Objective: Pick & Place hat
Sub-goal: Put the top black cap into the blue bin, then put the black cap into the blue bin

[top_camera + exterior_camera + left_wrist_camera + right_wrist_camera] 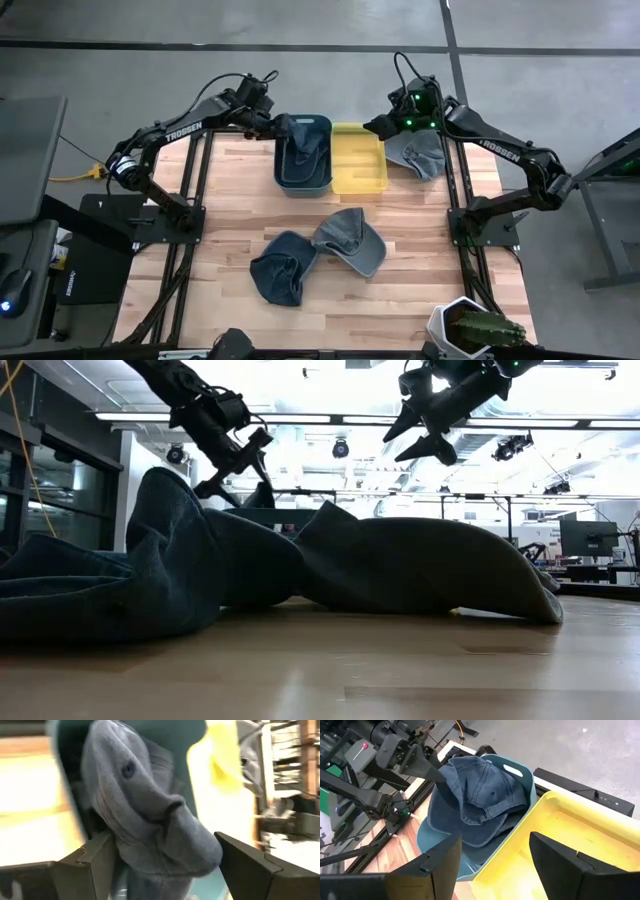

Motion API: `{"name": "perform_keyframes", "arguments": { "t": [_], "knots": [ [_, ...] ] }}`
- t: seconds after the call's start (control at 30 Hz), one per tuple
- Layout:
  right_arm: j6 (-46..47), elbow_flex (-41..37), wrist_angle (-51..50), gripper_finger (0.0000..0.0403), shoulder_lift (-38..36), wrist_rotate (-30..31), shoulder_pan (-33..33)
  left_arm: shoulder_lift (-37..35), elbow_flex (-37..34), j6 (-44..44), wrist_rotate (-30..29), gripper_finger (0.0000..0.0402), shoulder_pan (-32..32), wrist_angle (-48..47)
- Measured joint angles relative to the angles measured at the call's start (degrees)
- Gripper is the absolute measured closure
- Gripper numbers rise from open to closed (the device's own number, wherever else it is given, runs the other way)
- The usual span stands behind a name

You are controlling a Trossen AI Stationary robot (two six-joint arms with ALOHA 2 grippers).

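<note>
A blue denim hat [480, 800] lies in the blue bin [527, 775] at the table's far side, its crown bunched up against the bin's left rim [282, 140]. My left gripper [162, 837] stands open at that rim, slanting down from the left, with the bunched cloth [150, 810] between its fingers. My right gripper [495, 837] hangs open and empty above the yellow bin [570, 835], which stands right of the blue one. My left gripper has its open fingers on either side of the hat's bunched crown at the bin's left rim. One fingertip [432, 772] lies right at the cloth's edge [442, 780]; whether it touches, I cannot tell. The hat rests in the bin.
Two more denim hats [283, 268] [350, 240] lie on the wooden table's middle, and they fill the front of the low view. A grey hat [420, 152] lies right of the yellow bin [360, 175]. A white pot with a cactus [470, 330] stands at the near right corner.
</note>
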Motion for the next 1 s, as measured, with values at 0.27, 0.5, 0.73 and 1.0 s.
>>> {"name": "perform_keyframes", "arguments": {
  "t": [0.27,0.5,0.73,1.0],
  "knots": [
    [-3.06,0.00,0.01,0.0174,0.04,0.00,1.92,0.00,3.24,3.54,-8.60,0.0122,0.02,-1.60],
    [-4.74,0.00,0.03,0.0174,0.04,0.09,3.29,-0.04,7.40,9.60,-17.12,0.0122,-0.47,-7.15],
    [-6.31,0.00,0.07,0.0174,0.04,0.44,3.50,-0.04,7.47,15.59,-23.34,0.0121,-3.23,-9.39],
    [-8.98,-0.43,0.34,0.0174,0.04,0.46,3.50,-2.57,7.38,18.63,-20.32,0.0121,-4.96,-9.22]
  ]
}}
